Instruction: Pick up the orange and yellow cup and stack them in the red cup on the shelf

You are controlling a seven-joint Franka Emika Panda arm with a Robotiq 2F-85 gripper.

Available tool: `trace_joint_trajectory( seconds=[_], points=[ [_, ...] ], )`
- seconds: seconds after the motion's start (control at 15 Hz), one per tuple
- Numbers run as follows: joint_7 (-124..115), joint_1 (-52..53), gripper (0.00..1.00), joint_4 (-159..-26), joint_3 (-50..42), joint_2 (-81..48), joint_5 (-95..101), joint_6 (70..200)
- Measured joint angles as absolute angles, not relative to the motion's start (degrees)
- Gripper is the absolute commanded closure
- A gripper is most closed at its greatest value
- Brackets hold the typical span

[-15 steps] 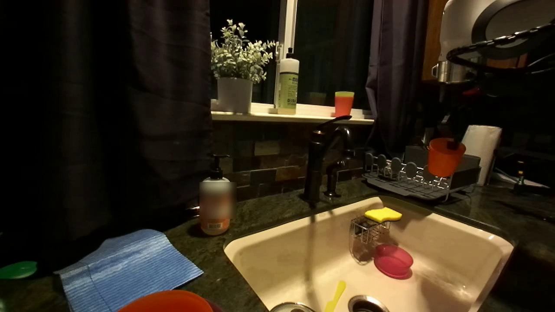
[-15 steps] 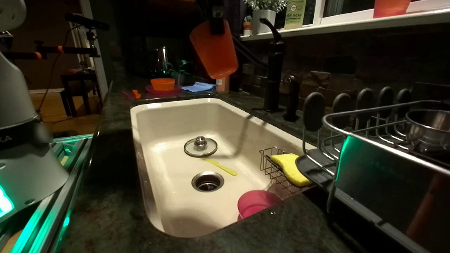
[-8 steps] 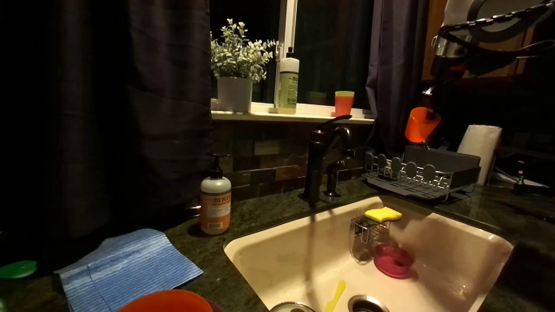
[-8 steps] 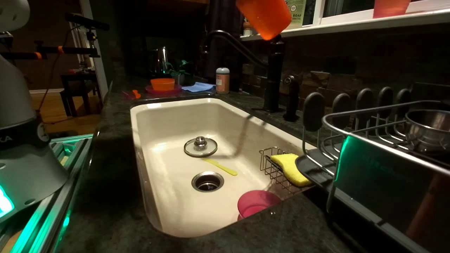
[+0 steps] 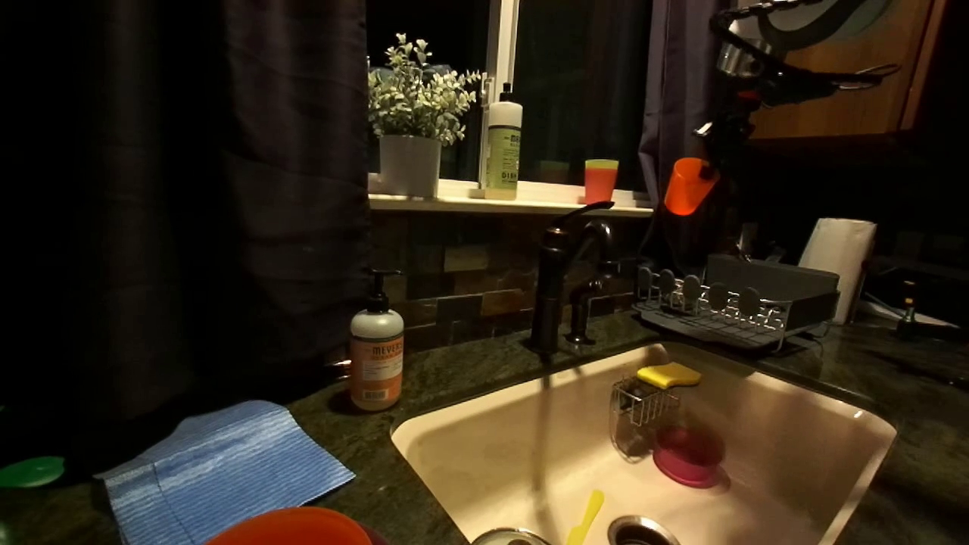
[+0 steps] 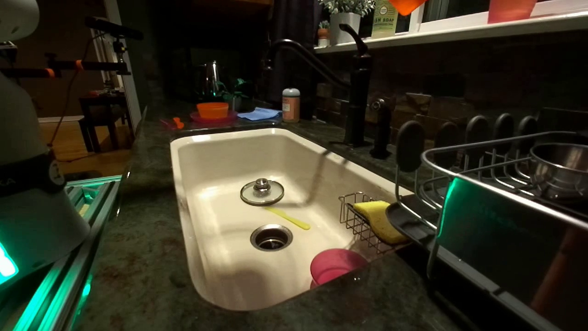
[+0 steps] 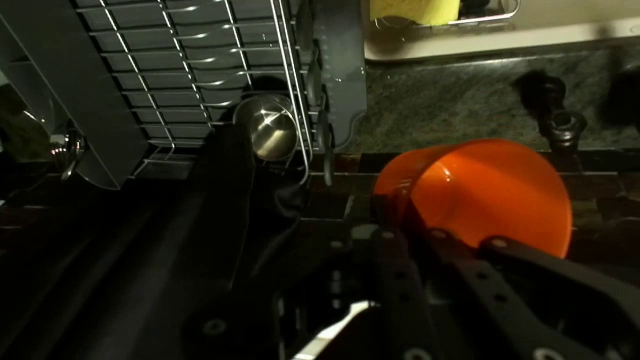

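An orange cup (image 5: 689, 185) hangs tilted in the air, with its mouth up towards my gripper. Its wall is pinched between the two fingers of my gripper (image 7: 401, 212), which is shut on it near the rim. The open inside of the cup (image 7: 492, 195) shows in the wrist view. Only its lower tip (image 6: 406, 5) shows at the top of an exterior view. On the window sill (image 5: 462, 203) stands a red cup (image 5: 599, 187) with a yellow cup (image 5: 602, 163) nested in it, its rim showing above. The red cup's lower part (image 6: 511, 10) also shows in an exterior view.
A soap bottle (image 5: 503, 155) and a potted plant (image 5: 409, 165) share the sill. The dark faucet (image 5: 551, 295) stands below it. A dish rack (image 5: 780, 280) is under the held cup. A dark curtain (image 5: 689, 91) hangs right of the stack. The sink (image 6: 229, 271) holds several items.
My gripper has risen with the orange cup, away from over the dish rack and towards the window sill. The cups on the sill have not moved.
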State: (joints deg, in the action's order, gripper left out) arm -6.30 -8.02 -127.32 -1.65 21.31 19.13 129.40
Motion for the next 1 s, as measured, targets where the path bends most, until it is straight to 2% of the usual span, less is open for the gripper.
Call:
trace_joint_trajectory(
  seconds=[0.6, 0.67, 1.0],
  points=[
    [-5.48, -7.36, 0.99, -108.61, -1.69, 9.85, 15.22, 126.49],
    [-5.27, -7.21, 0.96, -106.76, -1.72, 8.96, 14.66, 125.6],
    [-5.25, -7.15, 0.99, -105.82, -1.82, 8.41, 14.66, 125.41]
  ],
)
